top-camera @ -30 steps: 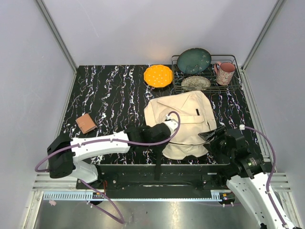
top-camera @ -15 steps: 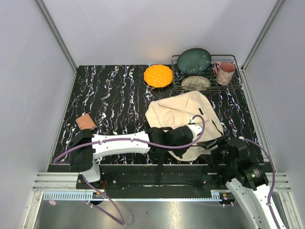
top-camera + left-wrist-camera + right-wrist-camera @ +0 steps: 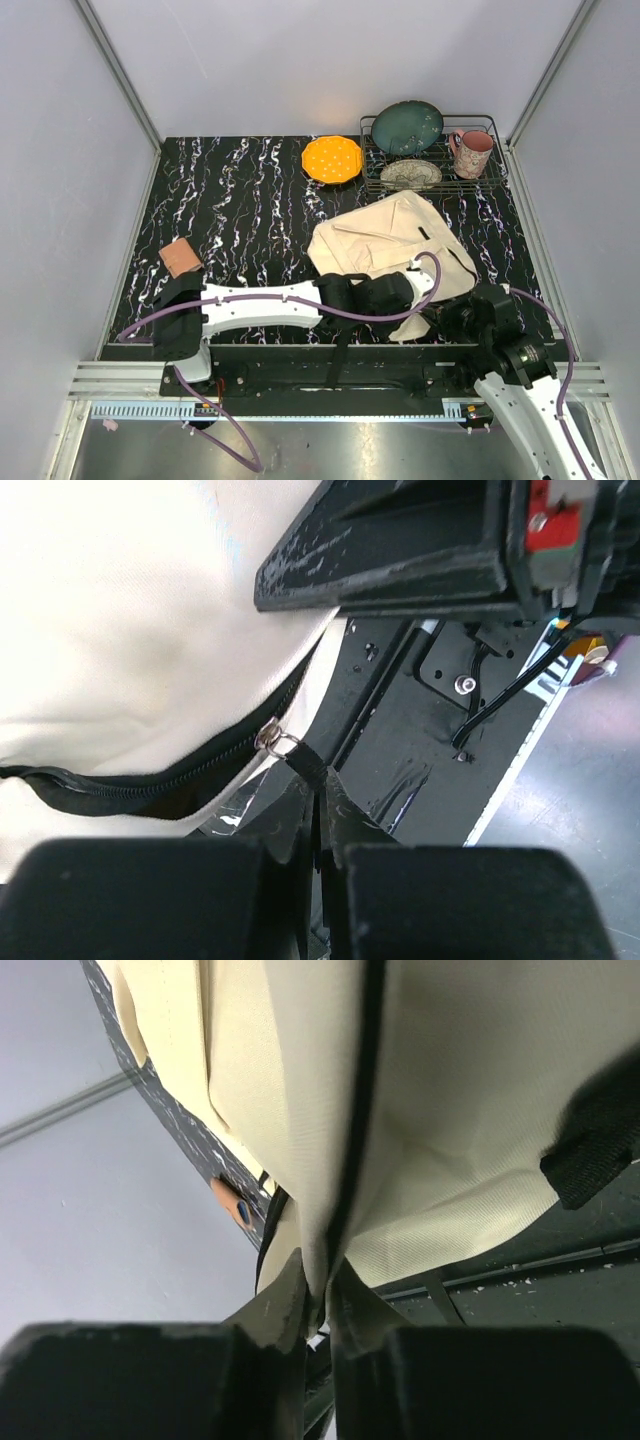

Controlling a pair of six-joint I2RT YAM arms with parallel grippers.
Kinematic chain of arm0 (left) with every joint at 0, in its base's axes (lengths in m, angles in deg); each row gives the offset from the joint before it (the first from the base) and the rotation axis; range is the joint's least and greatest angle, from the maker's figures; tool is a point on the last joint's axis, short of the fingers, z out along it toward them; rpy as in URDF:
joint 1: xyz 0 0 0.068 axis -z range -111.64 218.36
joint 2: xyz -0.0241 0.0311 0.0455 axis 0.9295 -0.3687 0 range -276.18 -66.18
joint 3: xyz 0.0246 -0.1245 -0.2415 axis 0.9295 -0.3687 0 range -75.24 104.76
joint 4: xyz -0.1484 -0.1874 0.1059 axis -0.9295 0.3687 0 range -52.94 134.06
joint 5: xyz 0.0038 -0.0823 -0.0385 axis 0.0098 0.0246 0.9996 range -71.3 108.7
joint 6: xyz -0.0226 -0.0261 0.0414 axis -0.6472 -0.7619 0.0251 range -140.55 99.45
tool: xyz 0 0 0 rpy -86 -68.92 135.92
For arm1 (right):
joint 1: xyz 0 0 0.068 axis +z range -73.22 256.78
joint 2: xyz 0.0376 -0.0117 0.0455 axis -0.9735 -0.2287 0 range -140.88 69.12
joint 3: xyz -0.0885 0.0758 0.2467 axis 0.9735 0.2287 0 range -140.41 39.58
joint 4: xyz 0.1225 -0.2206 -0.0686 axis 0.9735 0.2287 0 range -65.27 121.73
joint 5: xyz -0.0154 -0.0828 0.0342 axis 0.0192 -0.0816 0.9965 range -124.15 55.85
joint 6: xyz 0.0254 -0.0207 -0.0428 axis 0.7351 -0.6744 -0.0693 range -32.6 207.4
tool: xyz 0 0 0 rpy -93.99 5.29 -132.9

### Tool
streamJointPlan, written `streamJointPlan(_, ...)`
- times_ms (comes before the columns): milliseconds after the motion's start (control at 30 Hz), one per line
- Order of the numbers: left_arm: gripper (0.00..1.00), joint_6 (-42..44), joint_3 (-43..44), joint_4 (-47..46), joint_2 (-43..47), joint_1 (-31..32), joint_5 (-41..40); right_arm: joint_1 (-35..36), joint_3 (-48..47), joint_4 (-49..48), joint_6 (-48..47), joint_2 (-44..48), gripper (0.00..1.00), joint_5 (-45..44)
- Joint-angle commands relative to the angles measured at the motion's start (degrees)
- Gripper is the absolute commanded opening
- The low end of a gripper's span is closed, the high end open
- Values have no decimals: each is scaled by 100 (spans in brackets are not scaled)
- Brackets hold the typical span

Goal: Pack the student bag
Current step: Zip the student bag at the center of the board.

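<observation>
cream fabric student bag (image 3: 390, 235) lies at the table's (image 3: 230, 200) near right edge. left gripper (image 3: 318, 805) pinches the black zipper pull (image 3: 300, 760), apparently to run the zipper; right gripper (image 3: 318, 1300) clamps the bag's seam, likely bracing it.

The left arm (image 3: 260, 298) lies stretched out low from the near left corner of the table (image 3: 230, 200), running rightward along the near edge. Its end effector (image 3: 318, 792) is closed, fingertips pinching the black zipper pull (image 3: 303, 760). The right arm (image 3: 520, 370) is bent at the near right corner. Its end effector (image 3: 318, 1295) points left, nipped onto a fold of the student bag (image 3: 450, 1110), just beside the left one.
</observation>
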Motion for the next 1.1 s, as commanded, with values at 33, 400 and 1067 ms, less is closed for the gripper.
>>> streamJointPlan(33,0,-47,-278,-325,404,78,-121,-37,-341,-22,-195,35,0,-678)
streamJointPlan(400,0,-206,-1709,-263,1177,-440,-1352,-28,-703,893,-608,291,0,-1779)
streamJointPlan(1067,0,-241,-1898,-826,1072,-846,72,-28,-1028,541,-952,-322,62,-543)
